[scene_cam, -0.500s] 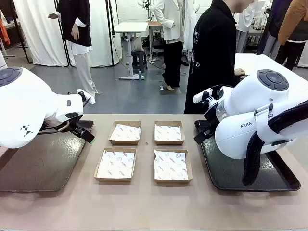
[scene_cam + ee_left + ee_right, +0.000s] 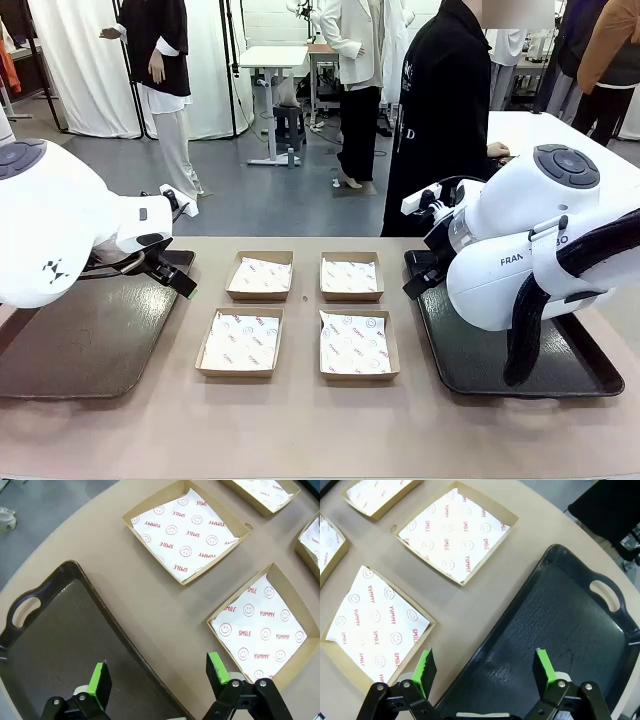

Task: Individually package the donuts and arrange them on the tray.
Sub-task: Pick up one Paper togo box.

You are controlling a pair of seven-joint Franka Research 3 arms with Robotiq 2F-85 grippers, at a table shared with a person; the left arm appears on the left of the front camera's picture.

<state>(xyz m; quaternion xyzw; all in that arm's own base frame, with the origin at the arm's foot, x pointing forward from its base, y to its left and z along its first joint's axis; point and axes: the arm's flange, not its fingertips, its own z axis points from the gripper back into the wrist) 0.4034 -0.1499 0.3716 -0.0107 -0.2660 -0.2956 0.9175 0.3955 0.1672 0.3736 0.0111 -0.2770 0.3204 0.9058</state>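
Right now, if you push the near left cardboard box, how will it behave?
Empty, shallow and thin-walled, the box probably slides easily on the table. Its low walls may flex if pinched. The paper liner looks loose, so it could shift.

Bright, sharp (edges seemingly warped).

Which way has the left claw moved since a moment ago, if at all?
No: the left gripper still hangs over the left tray's right edge, exactly as before.

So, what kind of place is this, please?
Probably a robotics lab, not a bakery: the white left arm and right arm at a shared table, white curtains behind, and a standing desk on the open floor.
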